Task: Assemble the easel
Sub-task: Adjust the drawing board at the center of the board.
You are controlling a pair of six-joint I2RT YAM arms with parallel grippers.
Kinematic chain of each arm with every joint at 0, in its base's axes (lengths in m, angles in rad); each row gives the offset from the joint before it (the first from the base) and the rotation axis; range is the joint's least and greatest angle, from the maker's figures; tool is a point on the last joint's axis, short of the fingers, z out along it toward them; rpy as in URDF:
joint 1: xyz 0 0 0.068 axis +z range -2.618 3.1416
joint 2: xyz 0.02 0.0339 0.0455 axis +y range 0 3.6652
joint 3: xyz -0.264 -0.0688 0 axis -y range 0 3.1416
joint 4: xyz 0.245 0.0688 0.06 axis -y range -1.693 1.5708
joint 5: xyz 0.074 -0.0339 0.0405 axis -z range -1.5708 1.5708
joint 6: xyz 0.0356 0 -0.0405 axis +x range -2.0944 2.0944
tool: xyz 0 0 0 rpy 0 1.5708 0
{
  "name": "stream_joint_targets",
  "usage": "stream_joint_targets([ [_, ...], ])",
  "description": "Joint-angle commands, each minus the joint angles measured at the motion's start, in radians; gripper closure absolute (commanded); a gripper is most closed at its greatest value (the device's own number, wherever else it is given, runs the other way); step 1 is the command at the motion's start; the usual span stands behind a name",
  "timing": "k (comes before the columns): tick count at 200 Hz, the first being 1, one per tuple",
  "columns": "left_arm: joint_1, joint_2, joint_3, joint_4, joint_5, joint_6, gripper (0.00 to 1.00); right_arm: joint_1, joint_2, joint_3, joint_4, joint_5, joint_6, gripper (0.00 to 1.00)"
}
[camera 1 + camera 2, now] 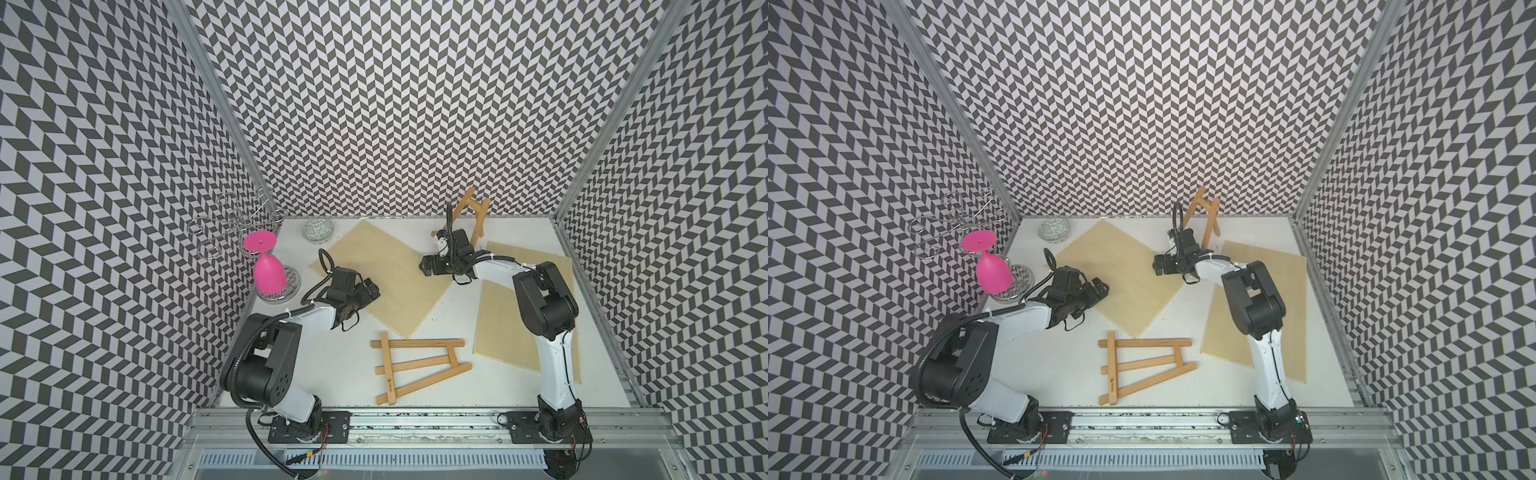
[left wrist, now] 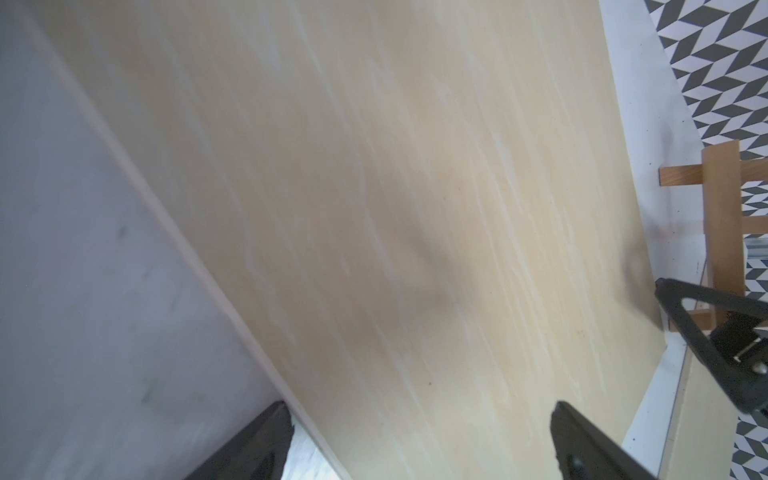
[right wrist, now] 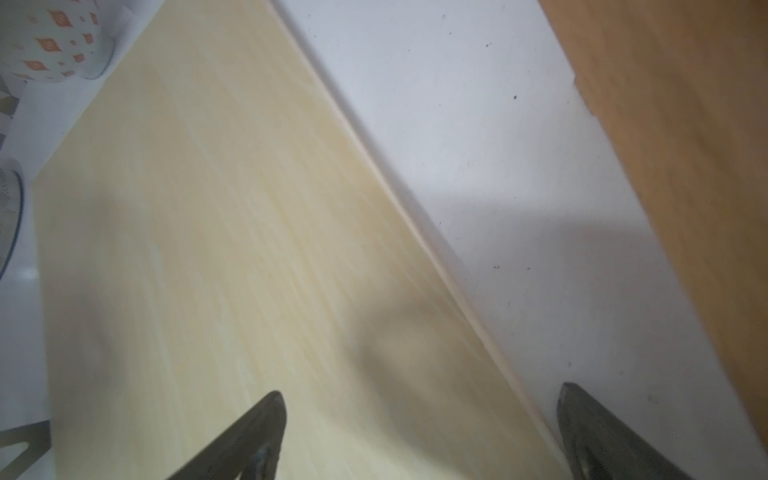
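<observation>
wooden flat easel (image 1: 415, 363): lies flat on the white surface (image 1: 332, 370) near the middle of the front edge, legs fanned out with cross pieces over them. no gripper touches it, and both top views show it (image 1: 1142, 362).
standing easel (image 1: 480, 224): upright at the back edge, right of the middle, its top against the patterned wall (image 1: 395, 124). it shows at the margin of the left wrist view (image 2: 723, 216).
middle board (image 1: 386, 270): pale plywood sheet lying flat, turned cornerwise, running from near the back edge toward the front. its front corner reaches the flat easel's long rail; cannot tell if they touch.
right board (image 1: 498, 328): second plywood sheet, flat along the right edge, partly hidden under the right arm.
left gripper (image 1: 371, 291): jaws spread wide, holding nothing, over the middle board's left edge. in its wrist view (image 2: 424, 436) one fingertip is over bare surface, the other over the board.
right gripper (image 1: 426, 266): jaws spread wide, empty, over the middle board's back right edge, near the standing easel. its wrist view (image 3: 419, 432) shows that edge running between the fingertips.
bowl (image 1: 318, 231): green-patterned, near the back left corner, just beside the middle board's back corner.
wire rack (image 1: 243, 222): at the left edge, toward the back.
pink glass (image 1: 269, 274): upside down, foot uppermost, by the wire rack.
round dish (image 1: 291, 286): clear, patterned, under the pink glass at the left edge.
</observation>
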Motion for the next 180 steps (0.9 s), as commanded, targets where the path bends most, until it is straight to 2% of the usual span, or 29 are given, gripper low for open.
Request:
stream_joint_targets([
  [1, -0.007, 0.065, 0.025, 0.001, 0.062, 0.02, 0.02, 0.02, -0.02, -0.042, -0.042, -0.075, 0.048, 0.01],
  [42, 0.001, 0.15, 0.121, -0.011, 0.071, 0.044, 0.02, 0.024, -0.053, -0.089, -0.032, -0.105, 0.076, 0.01],
  [82, 0.054, 0.206, 0.178, -0.017, 0.099, 0.075, 0.03, 0.047, -0.109, -0.174, -0.006, -0.191, 0.125, 0.01],
  [115, 0.104, 0.183, 0.145, -0.01, 0.115, 0.091, 0.03, 0.077, -0.182, -0.251, 0.029, -0.313, 0.186, 0.01],
  [142, 0.14, 0.19, 0.138, -0.01, 0.144, 0.116, 0.02, 0.099, -0.234, -0.317, 0.069, -0.363, 0.246, 0.01],
  [162, 0.172, 0.189, 0.135, -0.008, 0.135, 0.116, 0.02, 0.071, -0.261, -0.349, 0.084, -0.358, 0.292, 0.01],
  [180, 0.18, 0.175, 0.139, -0.04, 0.063, 0.139, 0.01, 0.017, -0.255, -0.369, 0.092, -0.336, 0.32, 0.01],
])
